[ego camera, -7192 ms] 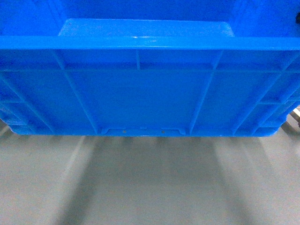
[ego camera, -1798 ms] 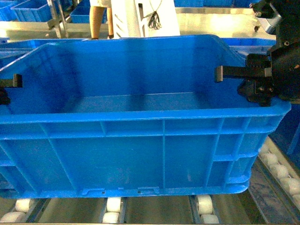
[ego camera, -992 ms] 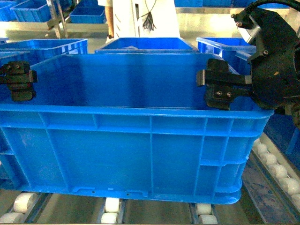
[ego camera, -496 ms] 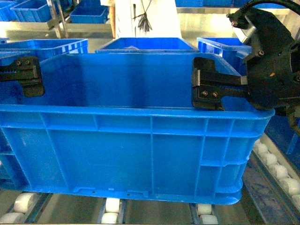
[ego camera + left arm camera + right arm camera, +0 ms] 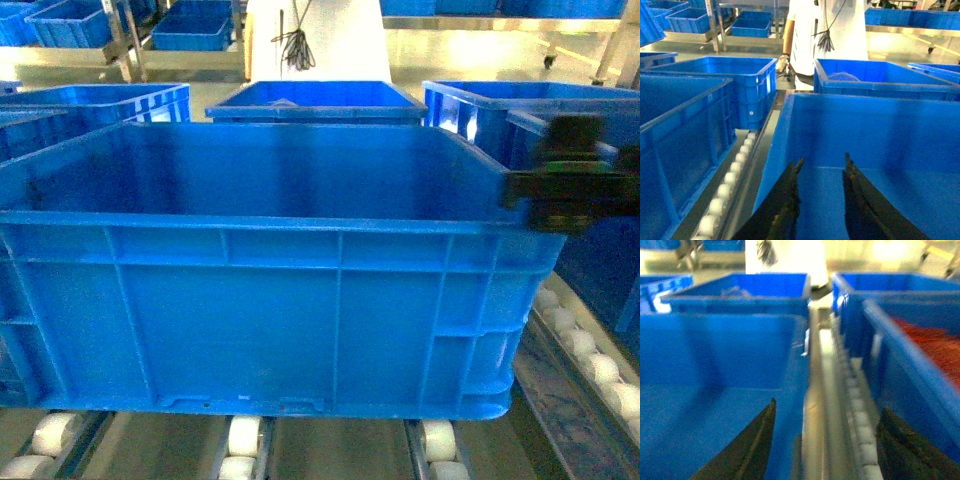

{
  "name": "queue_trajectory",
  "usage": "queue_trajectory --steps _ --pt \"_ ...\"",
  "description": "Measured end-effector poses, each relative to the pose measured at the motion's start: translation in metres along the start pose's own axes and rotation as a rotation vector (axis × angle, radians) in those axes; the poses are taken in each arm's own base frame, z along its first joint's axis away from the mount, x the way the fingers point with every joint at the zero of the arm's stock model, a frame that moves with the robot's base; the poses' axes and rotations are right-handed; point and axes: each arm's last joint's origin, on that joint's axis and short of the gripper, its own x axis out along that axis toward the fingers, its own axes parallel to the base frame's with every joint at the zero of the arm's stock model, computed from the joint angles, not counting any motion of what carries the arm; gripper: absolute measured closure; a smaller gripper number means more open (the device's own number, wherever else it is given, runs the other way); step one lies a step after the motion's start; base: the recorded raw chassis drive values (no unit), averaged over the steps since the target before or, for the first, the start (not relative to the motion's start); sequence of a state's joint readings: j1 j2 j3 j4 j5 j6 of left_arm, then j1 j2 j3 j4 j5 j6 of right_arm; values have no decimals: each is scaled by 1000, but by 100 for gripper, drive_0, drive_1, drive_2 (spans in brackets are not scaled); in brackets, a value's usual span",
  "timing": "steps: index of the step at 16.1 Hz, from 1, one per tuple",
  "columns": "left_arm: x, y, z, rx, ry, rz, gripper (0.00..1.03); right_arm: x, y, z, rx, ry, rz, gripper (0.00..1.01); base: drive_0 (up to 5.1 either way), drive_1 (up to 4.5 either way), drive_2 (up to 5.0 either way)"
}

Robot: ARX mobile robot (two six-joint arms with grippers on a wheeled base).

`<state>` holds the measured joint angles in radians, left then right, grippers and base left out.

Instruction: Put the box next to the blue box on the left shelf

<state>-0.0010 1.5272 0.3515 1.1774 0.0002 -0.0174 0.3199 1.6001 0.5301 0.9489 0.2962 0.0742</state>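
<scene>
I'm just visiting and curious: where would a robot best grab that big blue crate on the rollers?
Probably by the thick rim of the crate, one end effector on each short side wall, coming down from above. The top is open and the rim juts out, giving a ledge, while neighbouring crates crowd the sides lower down.

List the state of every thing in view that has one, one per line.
box: upright on the left shelf rollers, empty, ungripped.
left gripper: open, fingers clear of the box, clamping nothing.
right gripper: open, straddling the box's right wall, not closed on it.
crate behind: upright, contents unclear.
</scene>
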Motion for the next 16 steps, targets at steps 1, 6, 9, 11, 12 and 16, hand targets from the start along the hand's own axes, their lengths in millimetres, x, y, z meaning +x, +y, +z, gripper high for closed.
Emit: queue_trajectory --steps 1,6,9,11,12,16 --pt "-6 0 -1 0 6 0 83 -8 -9 1 -1 -42 -19 47 0 0 0" --pt "-57 0 -2 0 16 3 102 -70 -52 -20 -38 -69 -27 100 0 0 0" --pt "-81 0 -2 0 20 1 102 -96 -64 -16 -33 -100 -18 100 0 0 0" --pt "-94 0 -2 0 20 2 102 -111 -70 -19 -32 -97 -26 100 0 0 0" --pt "-98 0 -2 0 18 2 102 -116 -71 -18 -32 -104 -21 100 0 0 0" --pt "-115 0 2 0 7 1 102 -136 -82 -19 -31 -104 -19 100 0 0 0"
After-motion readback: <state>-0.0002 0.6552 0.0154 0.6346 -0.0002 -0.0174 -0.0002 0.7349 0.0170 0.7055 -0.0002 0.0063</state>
